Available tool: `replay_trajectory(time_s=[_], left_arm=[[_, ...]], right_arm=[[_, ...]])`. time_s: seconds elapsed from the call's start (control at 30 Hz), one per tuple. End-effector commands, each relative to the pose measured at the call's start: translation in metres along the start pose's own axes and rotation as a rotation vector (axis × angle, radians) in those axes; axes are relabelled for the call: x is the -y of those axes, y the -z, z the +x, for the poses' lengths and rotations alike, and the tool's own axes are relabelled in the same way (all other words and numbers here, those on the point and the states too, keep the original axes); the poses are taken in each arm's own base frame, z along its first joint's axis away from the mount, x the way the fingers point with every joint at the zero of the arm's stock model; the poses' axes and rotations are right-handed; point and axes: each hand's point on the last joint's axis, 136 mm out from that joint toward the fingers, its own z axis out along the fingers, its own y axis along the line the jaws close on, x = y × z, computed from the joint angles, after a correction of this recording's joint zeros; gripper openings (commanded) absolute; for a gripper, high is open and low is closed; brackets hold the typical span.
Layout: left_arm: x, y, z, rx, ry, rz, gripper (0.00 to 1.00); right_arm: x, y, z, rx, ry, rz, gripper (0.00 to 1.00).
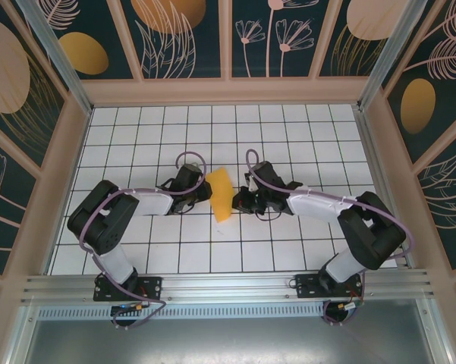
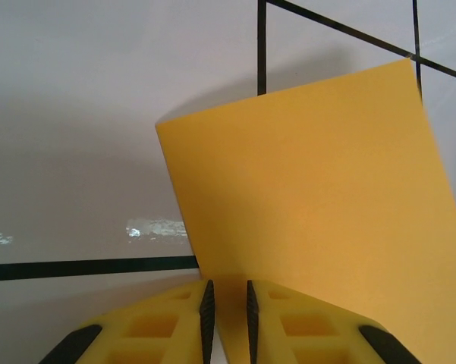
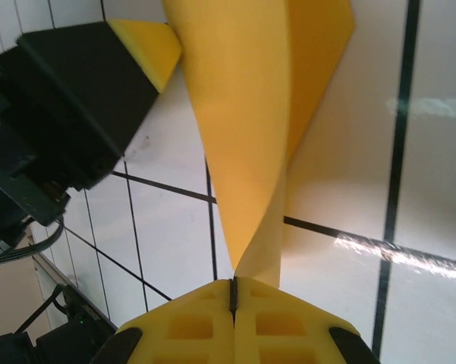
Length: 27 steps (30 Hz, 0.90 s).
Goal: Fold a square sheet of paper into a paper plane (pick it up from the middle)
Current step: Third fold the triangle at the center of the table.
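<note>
The right gripper (image 3: 234,287) has its yellow fingers (image 3: 190,326) pressed together on the right edge of the square sheet of paper (image 3: 243,114). The sheet rises curled and twisted above the white gridded table (image 3: 341,189). The left gripper (image 3: 148,47) sits at the sheet's upper-left edge.

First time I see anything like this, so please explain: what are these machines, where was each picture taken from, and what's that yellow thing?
Two robot arms, the left arm and right arm, are bolted at the edge of a tiled table. One picture looks down from above; the other two come from cameras on the wrists. The yellow thing is a square sheet of paper, bent between them. The right gripper pinches one edge shut; the left gripper has its fingers slightly apart around another edge.
</note>
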Motion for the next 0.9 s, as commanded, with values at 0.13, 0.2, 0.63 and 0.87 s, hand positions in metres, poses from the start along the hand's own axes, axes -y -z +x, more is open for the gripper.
replay_trajectory(time_s=[0.13,0.2,0.63,0.87], left_arm=[[-0.003,-0.008,0.008,-0.054,-0.034,-0.016,0.21],[-0.003,-0.009,0.009,-0.057,-0.036,-0.019,0.2],[0.001,-0.006,0.004,-0.05,-0.036,-0.013,0.17],[-0.001,-0.007,0.008,-0.06,-0.037,-0.02,0.16]], right_arm=[[-0.035,-0.018,-0.015,-0.012,0.091,-0.082,0.0],[-0.036,-0.023,-0.017,-0.015,0.093,-0.086,0.0],[-0.033,-0.05,-0.034,0.024,0.072,-0.092,0.0],[-0.031,-0.06,-0.034,0.015,0.073,-0.1,0.0]])
